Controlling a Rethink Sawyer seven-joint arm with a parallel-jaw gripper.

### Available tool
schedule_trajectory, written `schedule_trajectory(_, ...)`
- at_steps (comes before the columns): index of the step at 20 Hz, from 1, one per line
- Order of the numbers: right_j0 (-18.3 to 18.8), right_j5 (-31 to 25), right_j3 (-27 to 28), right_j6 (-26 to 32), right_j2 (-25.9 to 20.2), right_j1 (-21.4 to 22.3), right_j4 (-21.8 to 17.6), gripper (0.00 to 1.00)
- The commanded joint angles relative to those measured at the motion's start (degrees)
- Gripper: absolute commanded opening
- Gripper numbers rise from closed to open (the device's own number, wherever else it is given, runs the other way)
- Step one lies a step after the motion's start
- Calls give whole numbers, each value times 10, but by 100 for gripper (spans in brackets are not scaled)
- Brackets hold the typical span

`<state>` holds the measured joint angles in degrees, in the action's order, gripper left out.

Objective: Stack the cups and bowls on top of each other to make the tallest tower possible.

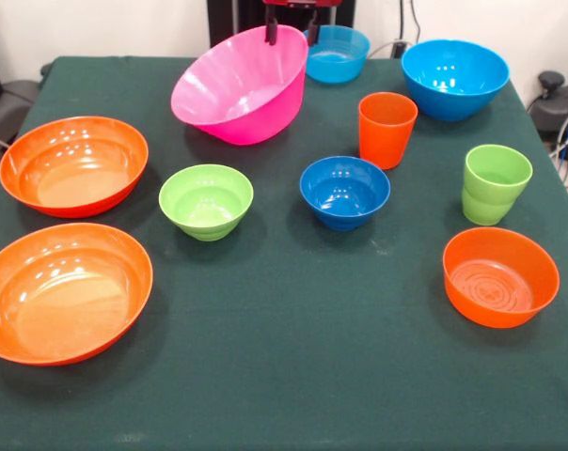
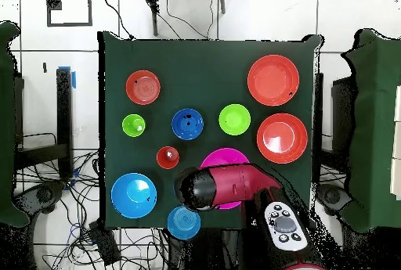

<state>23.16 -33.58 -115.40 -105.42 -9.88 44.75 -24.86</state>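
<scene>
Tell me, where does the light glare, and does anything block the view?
Front view: white glare streaks inside the two big orange bowls; soft shadows lie beside the cups. Overhead view: the arm hides most of the pink bowl.

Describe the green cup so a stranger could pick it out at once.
In the front view, start at the big sky blue bowl at the table's far right. Nearer the camera along that right side stands the green cup, just beyond the smaller orange bowl. Unlike the squat green bowl, it is tall, narrow and stepped.

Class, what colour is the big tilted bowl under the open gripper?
Pink. The big bowl is tilted under the open gripper; the front view shows it best.
</scene>
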Motion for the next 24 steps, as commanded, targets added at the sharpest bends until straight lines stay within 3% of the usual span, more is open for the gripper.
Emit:
schedule_trajectory(1,12,9,9,-3,-34,-39,-4,100)
schedule_trajectory(5,6,30,12,-10,-22,-39,-24,100)
schedule_trajectory(15,11,28,7,-16,-26,-42,-11,100)
schedule_trajectory(16,15,24,3,-18,-28,-43,-3,0)
schedule_trajectory(24,24,5,2,-14,-37,-46,12,0)
